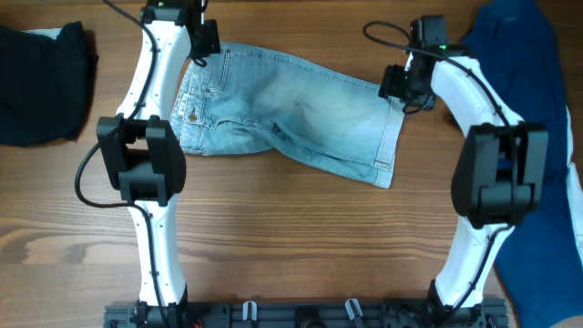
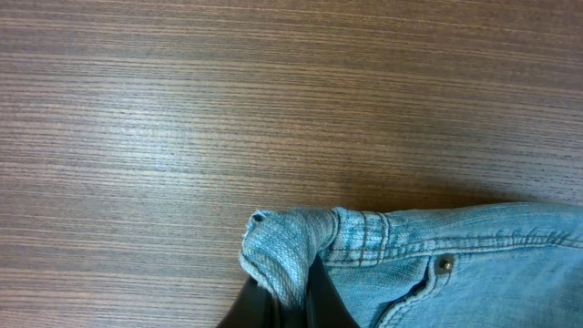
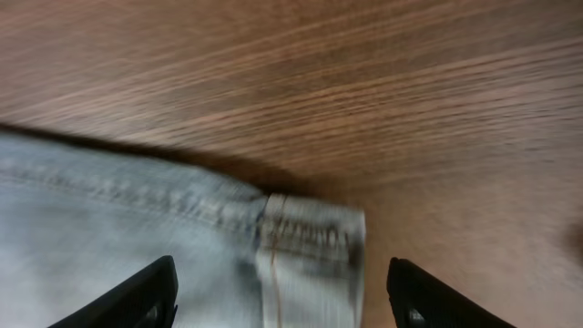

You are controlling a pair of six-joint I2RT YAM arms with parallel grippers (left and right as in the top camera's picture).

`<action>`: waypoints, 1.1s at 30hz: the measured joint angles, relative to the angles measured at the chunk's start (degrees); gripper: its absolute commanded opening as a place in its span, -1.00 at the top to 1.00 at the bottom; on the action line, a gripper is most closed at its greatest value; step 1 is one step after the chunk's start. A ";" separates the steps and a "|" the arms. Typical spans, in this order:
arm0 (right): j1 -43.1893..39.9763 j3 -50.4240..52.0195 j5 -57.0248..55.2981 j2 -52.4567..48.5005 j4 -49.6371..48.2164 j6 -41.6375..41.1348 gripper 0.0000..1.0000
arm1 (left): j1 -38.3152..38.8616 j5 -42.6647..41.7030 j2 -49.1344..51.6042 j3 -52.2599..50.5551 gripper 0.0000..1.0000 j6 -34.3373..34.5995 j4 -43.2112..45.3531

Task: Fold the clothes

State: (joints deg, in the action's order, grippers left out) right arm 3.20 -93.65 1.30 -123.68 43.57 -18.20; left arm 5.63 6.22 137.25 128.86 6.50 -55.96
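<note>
Overhead, the denim shorts [image 1: 291, 114] lie on the far half of the wooden table [image 1: 301, 237], waist toward the left arm and one waistband corner held up. The left gripper [image 2: 291, 299] is pinched tight on the waistband's far corner. The right gripper [image 3: 281, 273] has its fingers apart, straddling the leg cuff's far corner at the shorts' other end.

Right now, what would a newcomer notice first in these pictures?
The light-blue denim shorts lie across the far middle of the table. The left gripper pinches their waistband corner, while the right gripper stands open astride a leg cuff. A black garment lies far left, a dark-blue garment far right.
</note>
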 measured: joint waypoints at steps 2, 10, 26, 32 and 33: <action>0.00 0.09 -0.17 -1.03 -0.66 -0.22 -0.49 | 0.00 0.00 0.00 0.00 0.92 0.02 0.00; 0.00 0.15 -0.28 -2.82 -2.36 -1.44 0.16 | 0.00 0.00 0.00 0.00 0.92 0.02 -0.24; 0.00 -0.44 -2.01 -1.53 2.86 -1.03 0.91 | 0.07 1.90 0.00 0.00 0.92 0.00 -0.72; -0.92 -5.16 -2.40 3.89 8.76 0.28 0.91 | 0.04 2.16 -1.27 -0.02 0.92 0.00 -2.12; -1.27 -6.62 -2.40 5.22 10.25 0.48 0.92 | 0.04 2.10 -2.12 -0.04 0.92 0.00 -2.32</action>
State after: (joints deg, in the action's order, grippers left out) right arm 1.93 -100.27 -1.10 -118.45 53.82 -17.72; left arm 5.67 8.32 135.13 128.81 6.50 -58.28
